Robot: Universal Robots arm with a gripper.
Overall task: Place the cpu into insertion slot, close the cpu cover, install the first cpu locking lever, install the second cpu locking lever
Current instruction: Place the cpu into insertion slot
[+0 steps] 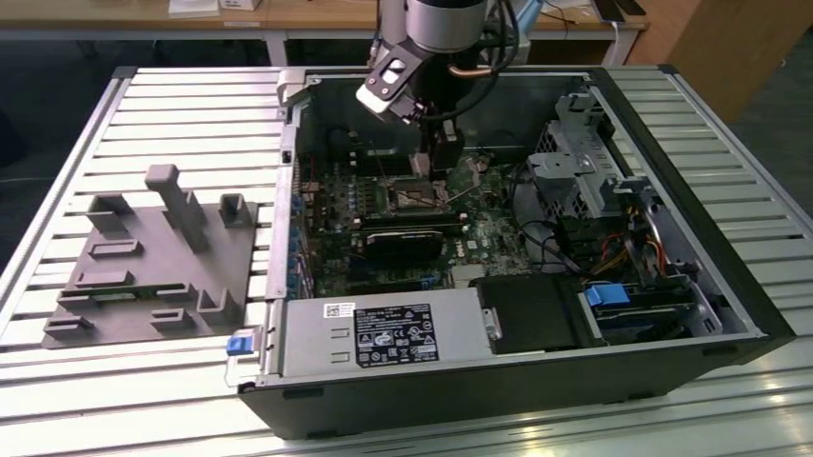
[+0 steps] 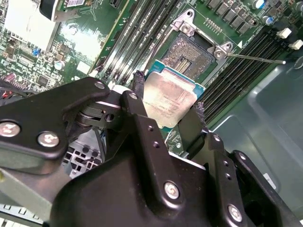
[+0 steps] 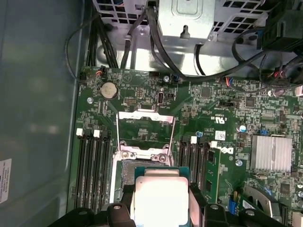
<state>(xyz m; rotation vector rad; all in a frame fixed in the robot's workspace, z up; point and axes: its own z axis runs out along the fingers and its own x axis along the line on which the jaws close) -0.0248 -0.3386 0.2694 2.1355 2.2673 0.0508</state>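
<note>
I am clamping my claw on the cpu, with my fingers pressing on two opposite edges. I am holding the chip flat over the slot, and gold contacts are showing just beyond it. Farther past my fingertips, the cover is standing open. A thin lever is jutting out beside the slot.
</note>
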